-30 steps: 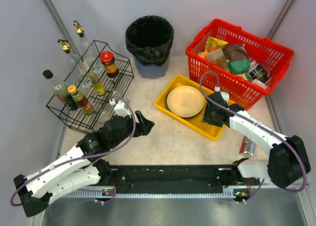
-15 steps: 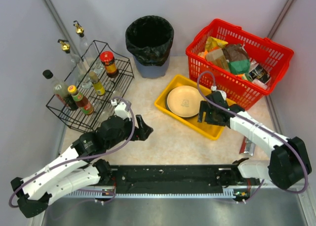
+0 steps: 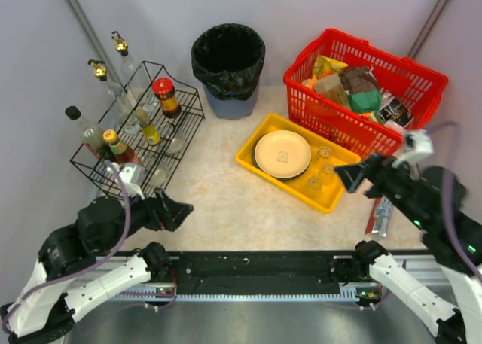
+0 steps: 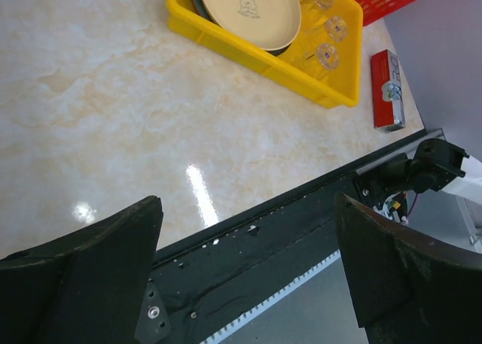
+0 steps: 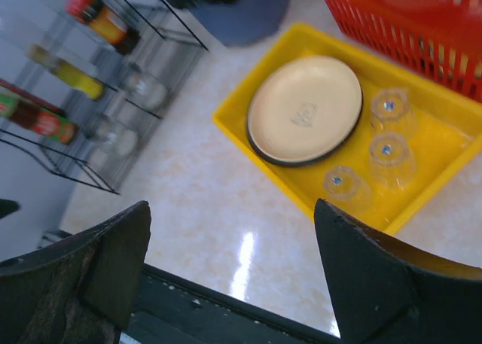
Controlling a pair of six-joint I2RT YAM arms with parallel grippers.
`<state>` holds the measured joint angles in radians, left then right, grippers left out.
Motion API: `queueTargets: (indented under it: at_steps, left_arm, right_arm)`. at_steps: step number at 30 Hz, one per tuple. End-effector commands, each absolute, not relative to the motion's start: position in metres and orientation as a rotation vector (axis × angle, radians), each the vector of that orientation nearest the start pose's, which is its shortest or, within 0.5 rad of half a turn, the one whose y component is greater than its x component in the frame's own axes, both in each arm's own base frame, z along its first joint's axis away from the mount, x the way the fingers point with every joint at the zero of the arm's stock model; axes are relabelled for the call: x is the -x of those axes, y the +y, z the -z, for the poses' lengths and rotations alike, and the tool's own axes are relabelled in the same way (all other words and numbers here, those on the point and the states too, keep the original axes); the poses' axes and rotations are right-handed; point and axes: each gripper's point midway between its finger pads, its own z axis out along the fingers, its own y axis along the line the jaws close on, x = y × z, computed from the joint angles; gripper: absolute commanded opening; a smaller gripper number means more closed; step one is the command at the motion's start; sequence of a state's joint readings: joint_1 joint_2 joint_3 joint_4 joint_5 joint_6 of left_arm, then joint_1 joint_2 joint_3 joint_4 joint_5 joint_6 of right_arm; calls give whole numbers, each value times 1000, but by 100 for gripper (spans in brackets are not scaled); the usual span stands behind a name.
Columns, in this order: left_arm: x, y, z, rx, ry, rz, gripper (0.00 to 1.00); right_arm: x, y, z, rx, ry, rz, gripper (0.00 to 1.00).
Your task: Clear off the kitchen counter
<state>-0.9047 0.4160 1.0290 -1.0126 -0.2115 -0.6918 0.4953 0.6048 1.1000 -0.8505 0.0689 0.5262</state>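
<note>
The kitchen counter (image 3: pixel 233 201) is a beige-pink marbled top. A red packet (image 3: pixel 380 214) lies flat on it at the right, near the front edge, and shows in the left wrist view too (image 4: pixel 388 88). My left gripper (image 3: pixel 181 208) hangs open and empty above the counter's near left part (image 4: pixel 248 208). My right gripper (image 3: pixel 345 177) is open and empty, raised just right of the yellow tray (image 3: pixel 260 175), whose near rim is in the right wrist view (image 5: pixel 248 144) below the gripper (image 5: pixel 232 208).
The tray holds a cream plate (image 3: pixel 282 153) and three clear glasses (image 5: pixel 390 159). A red basket (image 3: pixel 361 129) of packets stands at the back right. A black-lined bin (image 3: pixel 228 65) is at the back, and a black wire rack (image 3: pixel 135 163) of bottles at the left.
Both arms have risen. The right gripper left the tray and opened wider, uncovering the glasses. The left gripper swung back to the left, still open.
</note>
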Motion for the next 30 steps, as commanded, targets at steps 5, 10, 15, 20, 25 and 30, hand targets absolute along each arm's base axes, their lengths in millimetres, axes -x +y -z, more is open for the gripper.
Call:
queueTargets:
  at_steps: [5, 10, 15, 20, 25, 30]
  left_arm:
    - [-80, -55, -285, -66, 2077, 665, 98]
    - [-72, -40, -288, -31, 2061, 668, 98]
    - [-64, -22, -298, 7, 2031, 666, 99]
    - [-57, -12, -307, 26, 1989, 703, 98]
    - [-52, -12, -307, 21, 1976, 739, 98]
    - [-52, -11, -307, 28, 1968, 743, 98]
  right_arm:
    - [-79, 67, -401, -43, 1776, -763, 87]
    - [-46, 49, -418, -37, 1734, -775, 87]
    - [-31, 40, -423, -43, 1709, -784, 87]
    - [-28, 44, -422, -34, 1716, -817, 87]
    - [-31, 45, -422, -42, 1717, -816, 87]
    - [-33, 46, -421, -46, 1726, -817, 87]
